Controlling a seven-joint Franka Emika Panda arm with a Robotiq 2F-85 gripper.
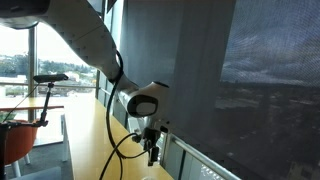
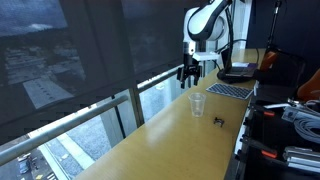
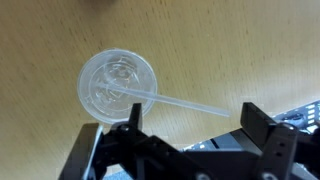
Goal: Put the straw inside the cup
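Note:
A clear plastic cup (image 3: 118, 84) stands upright on the wooden table. In an exterior view it is the small cup (image 2: 197, 104) near the middle of the table. A clear straw (image 3: 190, 103) rests with one end inside the cup and leans over its rim, sticking out to the right. My gripper (image 3: 192, 125) is open and empty, above the cup and apart from the straw. It also shows in both exterior views (image 2: 190, 72) (image 1: 152, 150), hanging above the table.
A small dark object (image 2: 218, 122) lies on the table near the cup. A flat dark pad (image 2: 230, 90) lies farther back. A window wall with a rail (image 2: 100, 100) runs along one long edge of the wooden table (image 2: 170, 140).

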